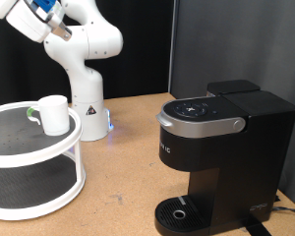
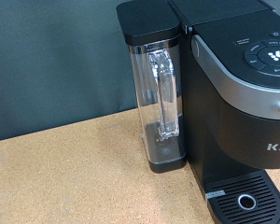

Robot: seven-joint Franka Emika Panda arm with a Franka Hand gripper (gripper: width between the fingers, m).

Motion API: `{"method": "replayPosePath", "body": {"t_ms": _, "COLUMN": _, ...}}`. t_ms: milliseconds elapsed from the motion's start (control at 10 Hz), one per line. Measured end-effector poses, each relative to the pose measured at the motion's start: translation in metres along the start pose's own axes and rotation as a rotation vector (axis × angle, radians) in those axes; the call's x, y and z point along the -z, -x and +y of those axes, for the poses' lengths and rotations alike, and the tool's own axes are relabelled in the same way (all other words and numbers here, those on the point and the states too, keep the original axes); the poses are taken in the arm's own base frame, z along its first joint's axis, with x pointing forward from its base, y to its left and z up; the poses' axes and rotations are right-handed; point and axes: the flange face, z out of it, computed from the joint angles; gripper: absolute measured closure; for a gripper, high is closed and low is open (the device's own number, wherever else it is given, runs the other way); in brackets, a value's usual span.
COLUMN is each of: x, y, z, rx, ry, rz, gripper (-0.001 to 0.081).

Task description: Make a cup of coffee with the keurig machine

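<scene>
Dark walls back a brown cork-like tabletop. On it the keurig machine stands at the exterior view's right, lid down, its round drip tray bare and its clear water tank on its side. The cup sits well apart on a white two-tier round stand at the left, a small green thing touching it. The gripper is partly cut off at the frame edge, so I cannot tell whether its fingers are spread; it shows beside the white arm, raised at top left.
</scene>
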Motion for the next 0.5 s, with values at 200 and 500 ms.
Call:
{"method": "replayPosePath", "body": {"t_ms": 200, "x": -0.002, "y": 0.004, "z": 0.001, "rx": 0.021, "ry": -0.007, "rz": -0.022, "gripper": 0.0806}}
{"method": "replayPosePath", "body": {"t_ms": 500, "x": 0.014, "y": 0.038, "z": 0.013, "rx": 0.109, "ry": -0.003, "rz": -0.102, "gripper": 0.0806}}
